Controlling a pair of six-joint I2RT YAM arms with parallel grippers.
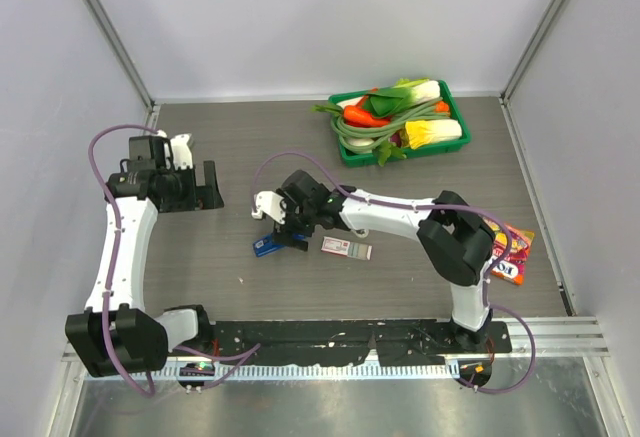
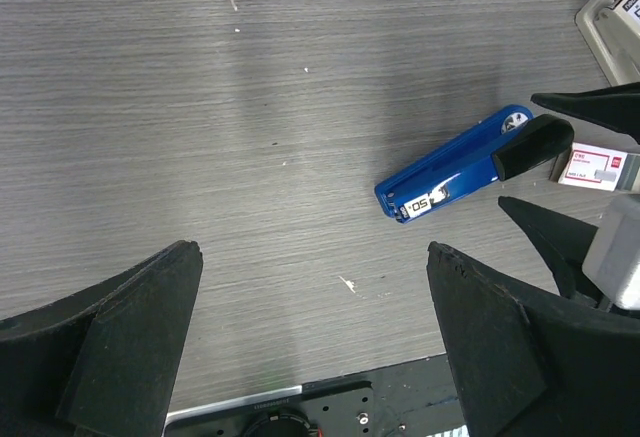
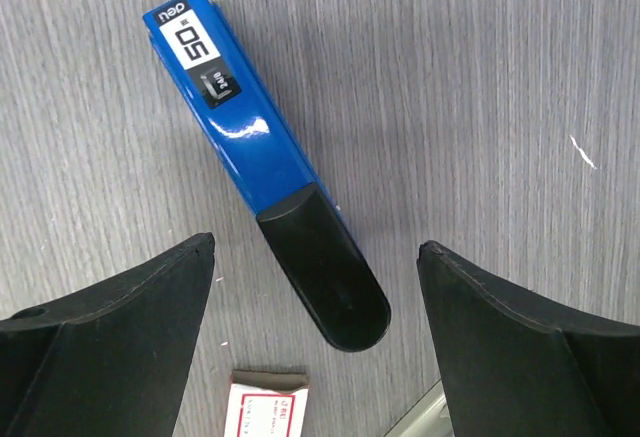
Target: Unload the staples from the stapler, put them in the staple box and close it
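Grey wood-grain table (image 1: 230, 137) boxed in by white walls. Far left: left gripper (image 1: 212, 189) well apart from the work, fingers spread wide, gripping nothing; likely parked there to leave room, and angled for a side view of the job.

Left of centre, near the front edge: the stapler (image 3: 255, 157), lying flat and closed on the bare surface, blue body with its label face up, black end pointing toward the small box. Touched by nothing. No sign of the staples anywhere on the table; presumably inside the magazine, so unloading not yet begun.

Directly over it: right gripper (image 3: 315, 247), released and empty, one finger on each side of the black end, with bare table showing between finger and stapler on both sides. Looks lined up to straddle and pinch the body across its narrow width, probably the reason for the tilted pose.

Just right of the stapler: white-and-red box (image 1: 346, 248), flat, near but apart; could get nudged during a close. Back right: green basket (image 1: 348, 160) of toy vegetables, well clear. Far right: bright snack packet (image 1: 512, 254), beside the right arm's elbow
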